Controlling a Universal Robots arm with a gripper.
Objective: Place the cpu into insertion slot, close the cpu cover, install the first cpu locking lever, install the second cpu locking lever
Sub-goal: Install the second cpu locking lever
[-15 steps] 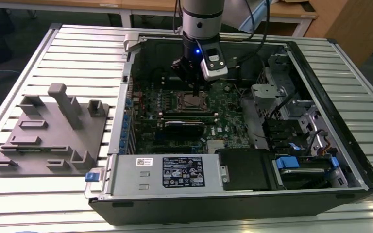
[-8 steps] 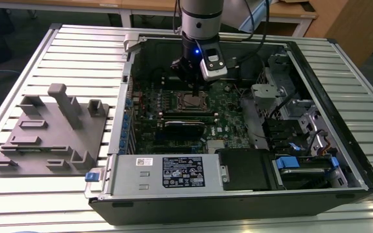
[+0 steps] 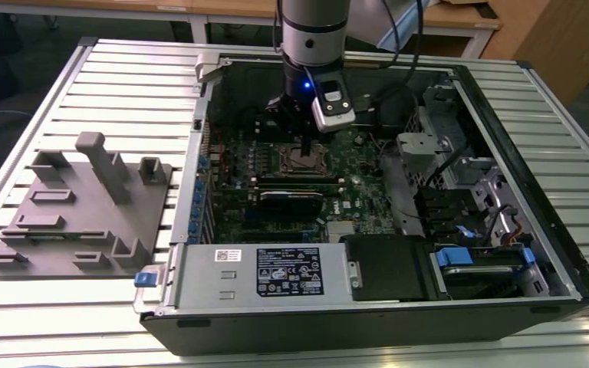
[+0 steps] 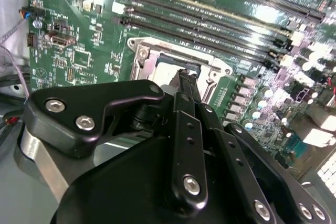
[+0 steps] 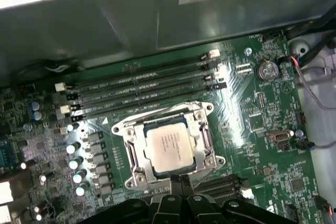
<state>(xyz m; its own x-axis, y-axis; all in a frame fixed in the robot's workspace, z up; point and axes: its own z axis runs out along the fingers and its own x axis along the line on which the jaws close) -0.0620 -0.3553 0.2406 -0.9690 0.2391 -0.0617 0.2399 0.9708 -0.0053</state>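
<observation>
While the grey moulded tray (image 3: 74, 218) lies on the slatted table (image 3: 49, 322) at the exterior view's left, the open computer case (image 3: 376, 314) beside it holds a power supply (image 3: 264, 272) nearest, then the green motherboard (image 3: 361, 195). Farther in, the cpu (image 5: 169, 149) sits in the insertion slot (image 5: 137, 178) with the cpu cover (image 5: 195, 123) down around it. Above its edge, the gripper (image 5: 177, 178) has its fingers pressed together on nothing
</observation>
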